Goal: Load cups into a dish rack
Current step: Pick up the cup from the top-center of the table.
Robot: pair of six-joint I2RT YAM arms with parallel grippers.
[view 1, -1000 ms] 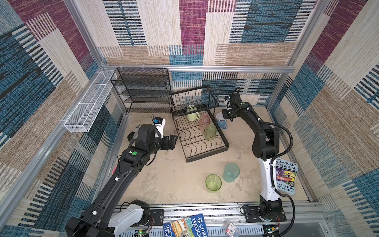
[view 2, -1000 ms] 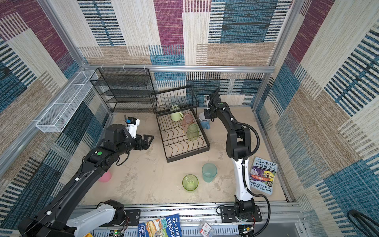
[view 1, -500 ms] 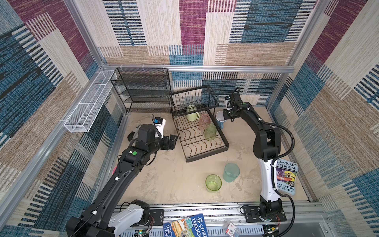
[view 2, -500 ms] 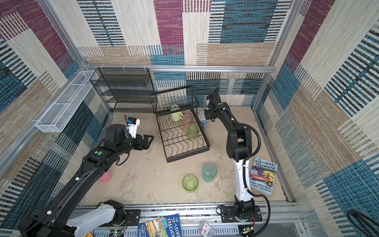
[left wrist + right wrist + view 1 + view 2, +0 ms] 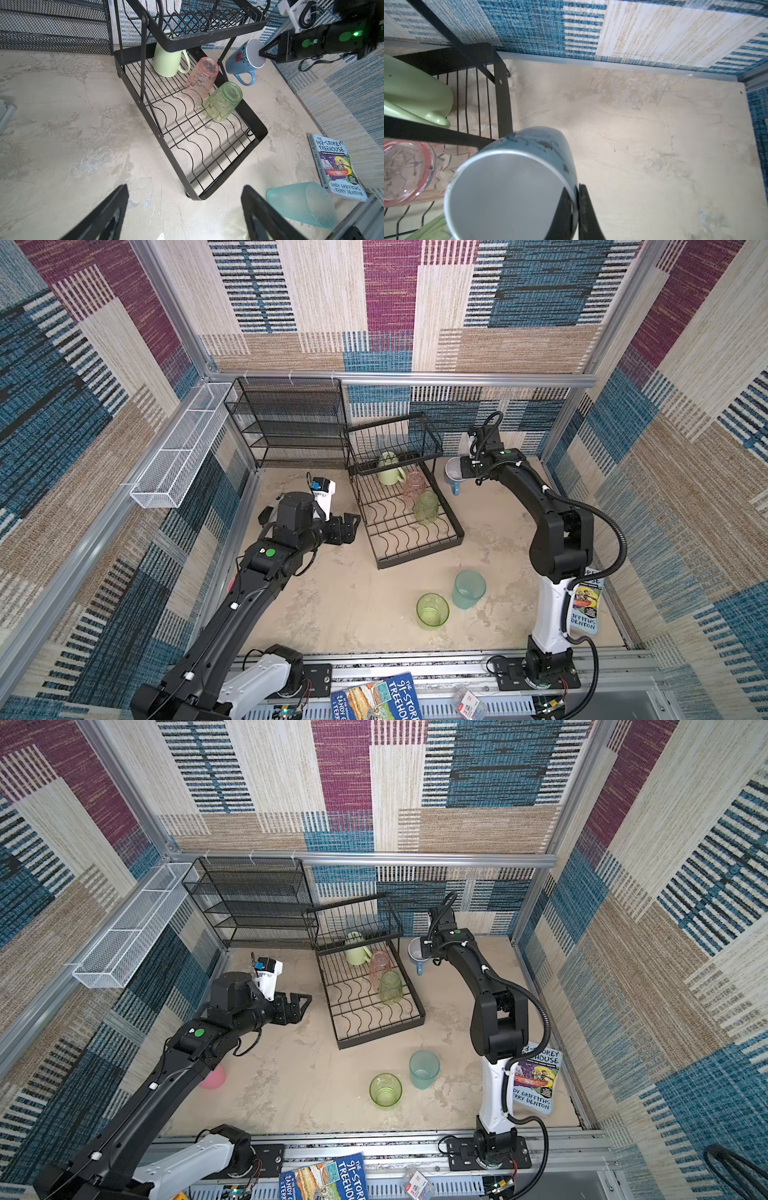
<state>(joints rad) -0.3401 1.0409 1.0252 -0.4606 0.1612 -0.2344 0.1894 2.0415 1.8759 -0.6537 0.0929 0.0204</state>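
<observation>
The left pincer (image 5: 347,529) hovers over the sandy worktop (image 5: 332,593) with its fingers (image 5: 108,212) spread wide and nothing between them, exactly as it stood a second ago. Behind it, under its own arm, an opaque pink cup (image 5: 214,1077) shows in a top view. Just ahead of those open fingers stands the black wire two-tier dish rack (image 5: 419,553). On the rack's lower tray three cups sit mouth down: a pale green ceramic mug (image 5: 168,60) farthest from the left pincer, then a translucent pink tumbler (image 5: 202,78), then a translucent green tumbler (image 5: 223,101). None of them has shifted. Well apart from both pincers, near the front of the worktop, a second green tumbler (image 5: 432,610) and a translucent teal tumbler (image 5: 468,589) remain close together. Beyond the rack's far side, the right pincer (image 5: 262,55) has changed. A second ago its fingers stood slightly apart at the mouth of the light blue flowered mug (image 5: 239,60). They are now pinched narrow on the mug's rim, one finger inside (image 5: 566,207) and one outside. The mug hangs tilted from that grip, handle downward and base just beside the rack's side strut, almost where it was before. A paperback book (image 5: 536,1081) lies by the right arm's base, far behind its pincer.
</observation>
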